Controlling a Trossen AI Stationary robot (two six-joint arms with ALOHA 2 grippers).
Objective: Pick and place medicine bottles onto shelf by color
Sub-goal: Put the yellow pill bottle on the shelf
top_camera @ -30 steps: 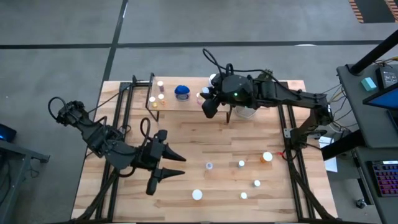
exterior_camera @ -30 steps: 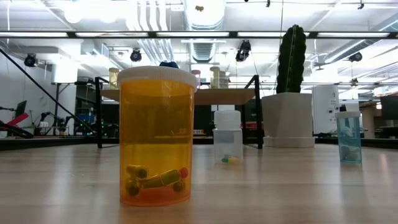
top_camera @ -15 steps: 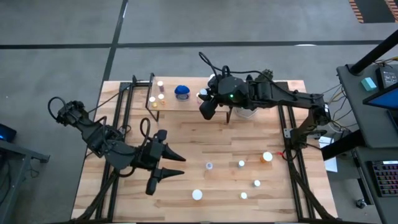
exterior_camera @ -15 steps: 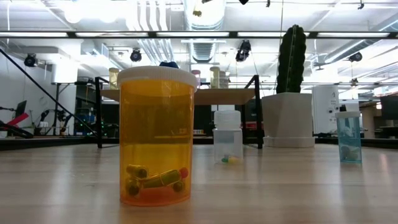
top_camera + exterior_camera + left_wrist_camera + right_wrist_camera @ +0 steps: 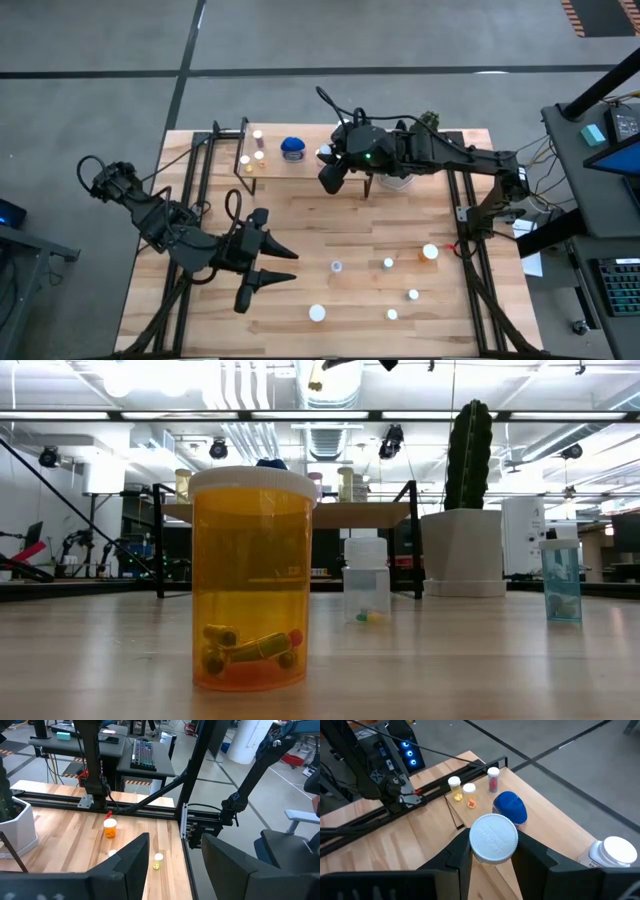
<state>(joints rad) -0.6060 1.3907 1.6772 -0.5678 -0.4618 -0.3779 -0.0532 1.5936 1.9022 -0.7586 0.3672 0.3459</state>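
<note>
My right gripper [image 5: 330,178] hangs over the light-wood shelf [image 5: 318,168] at the table's far side, shut on a white-capped bottle [image 5: 493,839]. On the shelf stand several small bottles [image 5: 469,788] and a larger blue one [image 5: 293,148]. More bottles [image 5: 388,263] stand upright on the tabletop, among them an orange one [image 5: 252,580] close to the low camera. My left gripper [image 5: 268,270] waits open over the table's near left part, touching nothing. My right gripper pinches the bottle between its two fingers [image 5: 462,856], one on either side just under the white cap [image 5: 493,839]. The fingers point more sideways than down, toward the table's left. The bottle is tilted and lifted clear above the shelf; the cap hides its body in the wrist view.
A white pot [image 5: 462,552] with a tall green cactus [image 5: 470,455] stands just right of the shelf, under my right arm. Black frame rails [image 5: 200,170] run along the table's left and right sides. Bare wood lies between the shelf and the loose bottles.
My right gripper has lowered the bottle very slightly, staying shut on it. In the low view more of the gripper shows at the top edge.
</note>
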